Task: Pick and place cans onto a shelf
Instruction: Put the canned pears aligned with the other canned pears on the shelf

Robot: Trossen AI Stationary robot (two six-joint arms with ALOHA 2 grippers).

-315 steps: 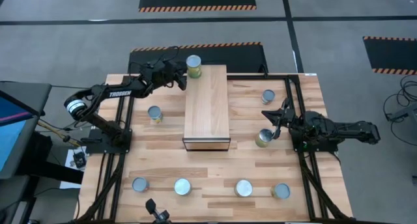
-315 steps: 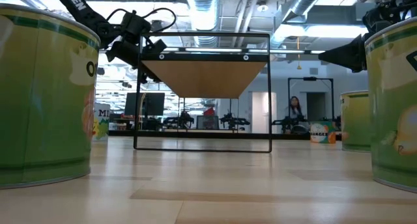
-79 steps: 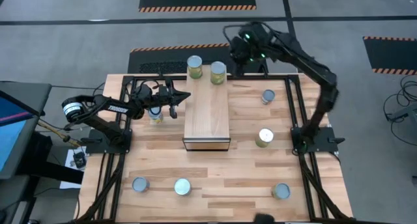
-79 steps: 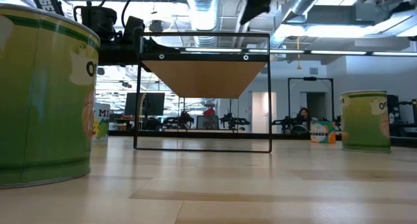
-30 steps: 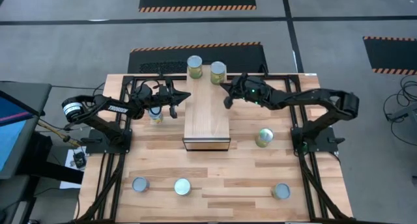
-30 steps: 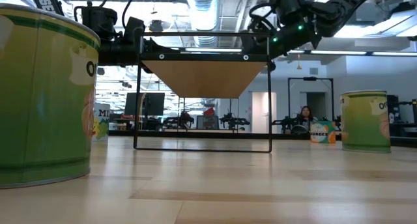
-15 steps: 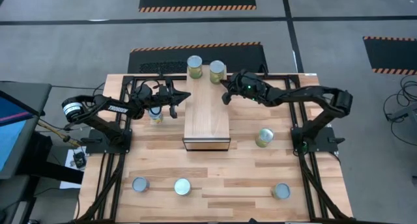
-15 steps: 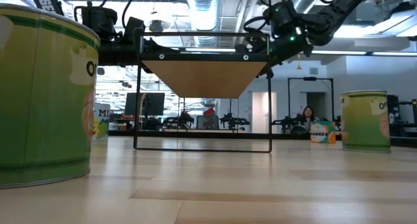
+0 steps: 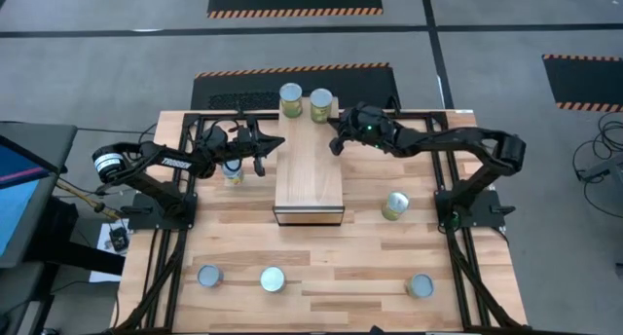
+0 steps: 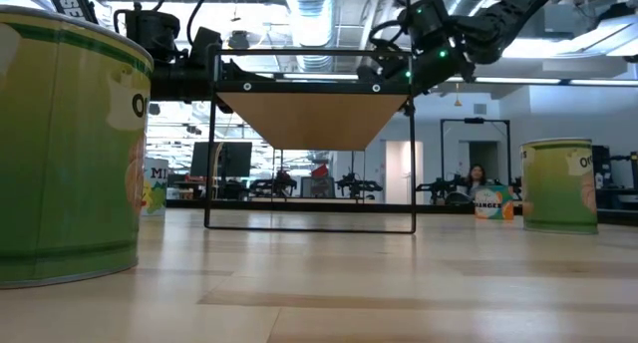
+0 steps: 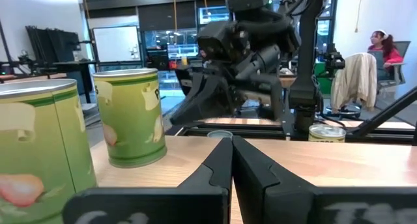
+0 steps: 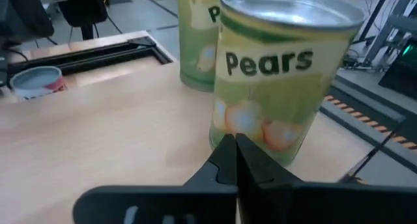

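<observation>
two cans [image 9: 306, 101] stand at shelf [image 9: 309, 165] far end, six more on desk [image 9: 321, 252]. right hand [image 9: 335, 140] pressed together, empty, touching nearer can. left hand [image 9: 265, 151] pressed together beside shelf. we judge cans rigid, slick, probably weighty; grip across labelled side, mid-height.

Black jointed arms, white lettering, green LEDs.

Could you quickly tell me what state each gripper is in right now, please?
Left gripper: shut, holding nothing, at the shelf's left edge.
Right gripper: shut, empty, over the shelf right beside a can.
</observation>
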